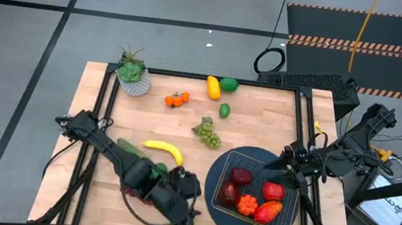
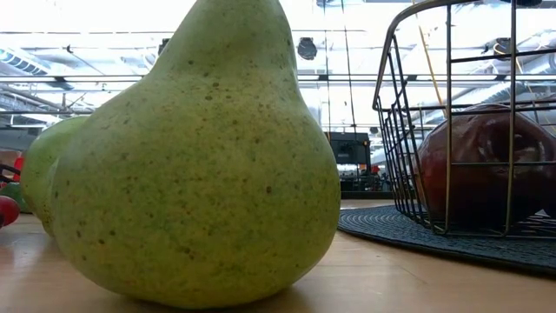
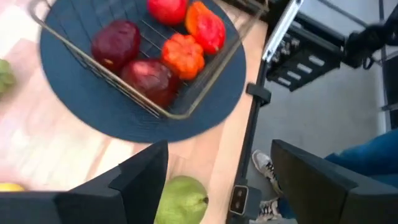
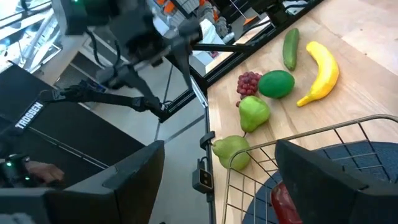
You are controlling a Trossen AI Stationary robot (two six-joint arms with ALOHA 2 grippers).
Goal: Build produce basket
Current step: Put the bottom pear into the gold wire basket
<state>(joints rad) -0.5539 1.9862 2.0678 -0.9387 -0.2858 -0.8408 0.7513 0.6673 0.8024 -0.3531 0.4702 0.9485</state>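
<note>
Produce [image 1: 250, 193] fills the basket [image 1: 290, 216] near the worktop's [image 1: 262, 116] right front corner. Left gripper [image 3: 214, 186] hangs open over a pear [image 3: 180, 200] at the front edge; right gripper [image 4: 217, 180] gapes, holding nothing, above the basket.

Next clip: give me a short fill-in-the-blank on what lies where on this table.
The wire basket stands on a round dark ___ mat.
The potted plant sits at the table's far ___ corner in the high view.
The banana lying on the wood is ___ in colour.
In the left wrist view, a green ___ lies between the left hand's open fingers.

Missing words: blue; left; yellow; pear
</note>
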